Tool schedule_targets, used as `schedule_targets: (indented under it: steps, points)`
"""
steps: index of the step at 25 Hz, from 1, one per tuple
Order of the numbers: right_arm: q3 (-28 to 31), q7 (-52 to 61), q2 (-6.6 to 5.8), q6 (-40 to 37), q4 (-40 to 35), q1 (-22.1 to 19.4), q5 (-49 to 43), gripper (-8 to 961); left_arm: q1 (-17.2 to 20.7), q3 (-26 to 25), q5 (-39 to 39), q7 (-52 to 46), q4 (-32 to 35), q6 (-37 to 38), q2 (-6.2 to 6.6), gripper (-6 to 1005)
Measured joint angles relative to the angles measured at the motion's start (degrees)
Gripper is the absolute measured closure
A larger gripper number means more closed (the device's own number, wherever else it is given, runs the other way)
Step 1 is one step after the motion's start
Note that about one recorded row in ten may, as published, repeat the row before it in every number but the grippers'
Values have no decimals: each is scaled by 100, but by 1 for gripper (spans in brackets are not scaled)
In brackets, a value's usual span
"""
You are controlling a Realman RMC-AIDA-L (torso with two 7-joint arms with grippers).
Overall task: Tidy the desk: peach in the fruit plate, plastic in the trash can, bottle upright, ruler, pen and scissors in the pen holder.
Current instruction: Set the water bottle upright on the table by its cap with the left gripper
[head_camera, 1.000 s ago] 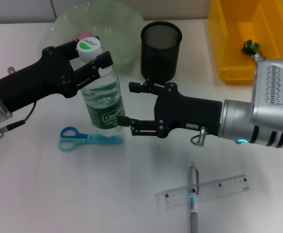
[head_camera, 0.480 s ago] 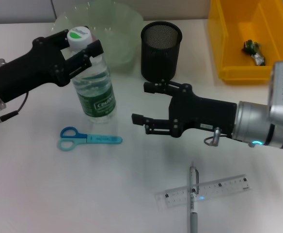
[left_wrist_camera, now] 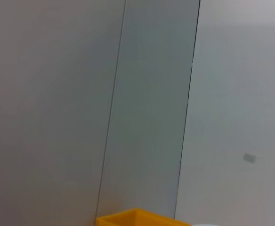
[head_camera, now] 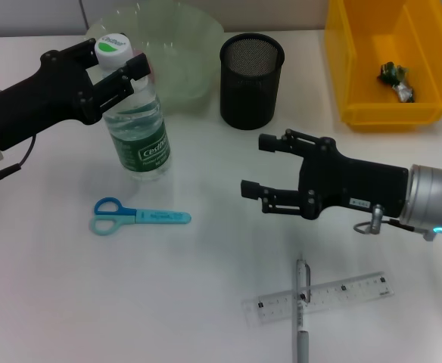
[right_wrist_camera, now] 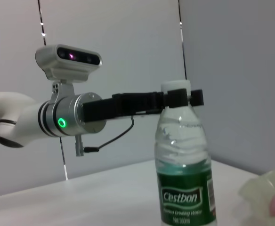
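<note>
1. Standing the bottle (head_camera: 136, 128) upright is the step in hand. It sits vertical on the desk (head_camera: 206, 287), just in front of the fruit plate (head_camera: 179, 45), base apparently down on the surface.
2. Left gripper (head_camera: 121, 66) is at the bottle neck, fingers pinching it just under the white-and-green cap (head_camera: 112, 45). Right wrist view confirms: black fingers clamped either side of the neck, bottle plumb.
3. Right gripper (head_camera: 255, 165) is mid-desk, well apart from the bottle, fingers spread, holding nothing.
4. Judgement: bottle step is nearly done; what is left is the release. Next move calls for opening the left fingers cleanly and lifting clear without dragging the cap sideways, since a tall, light bottle may tip.
5. Still loose on the desk: scissors (head_camera: 139, 217) just in front of the bottle, ruler (head_camera: 319, 298) and pen (head_camera: 302, 310) crossed near the front edge.
6. Pen holder (head_camera: 251, 79) stands beside the fruit plate. Right gripper is nearest the pen and ruler, so it looks the likely arm for those.
7. Something pink shows in the fruit plate in the right wrist view, probably the peach. A scrap lies in the yellow bin (head_camera: 372, 113).
</note>
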Motion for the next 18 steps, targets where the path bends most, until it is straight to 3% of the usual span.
schedule_targets:
  steps: [10,18]
  points:
    - [54,123,-30,-383,-703,-687,-72,135,-10,-9,1,2,26,-107,-9,555]
    - [85,210,-221,-612,-759,-866,-74,135,-18,-9,-1,2,28,-194,-30,555]
